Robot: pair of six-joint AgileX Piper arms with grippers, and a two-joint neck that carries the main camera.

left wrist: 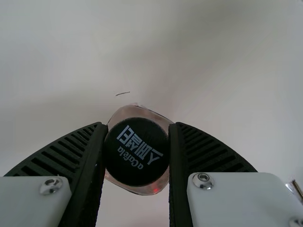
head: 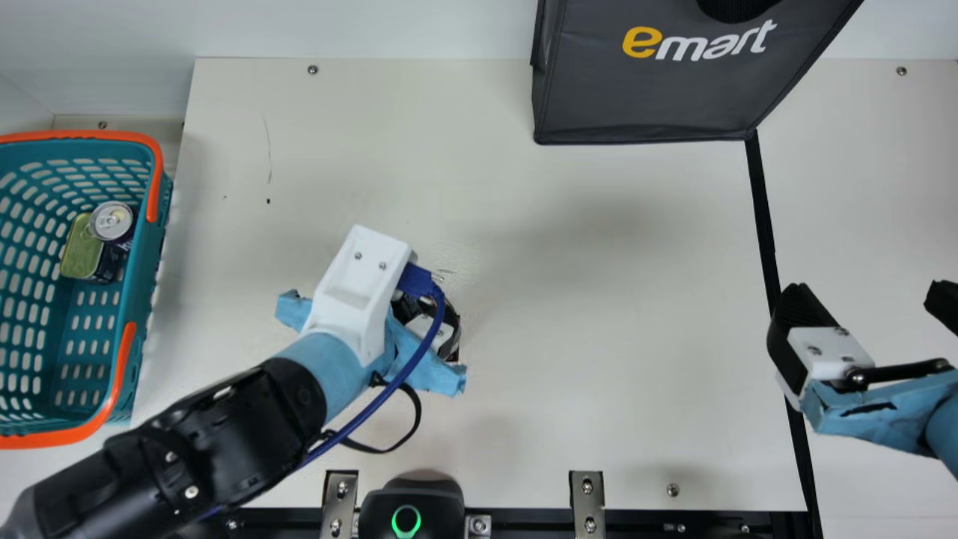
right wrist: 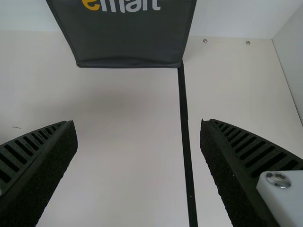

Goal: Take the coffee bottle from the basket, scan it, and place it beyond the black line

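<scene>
Pointing at left wrist camera: bottle (left wrist: 137, 153) (cap-first)

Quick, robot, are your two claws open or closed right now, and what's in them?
Left claw: closed on the coffee bottle, by its black cap.
Right claw: open, nothing in it.

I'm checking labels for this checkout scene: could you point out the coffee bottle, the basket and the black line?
Coffee bottle (left wrist: 137, 151): left wrist view, on its dark cap.
Basket (head: 142, 299): main view, on its teal side wall.
Black line (head: 763, 217): main view, on its stretch below the bag (head: 644, 93).
</scene>
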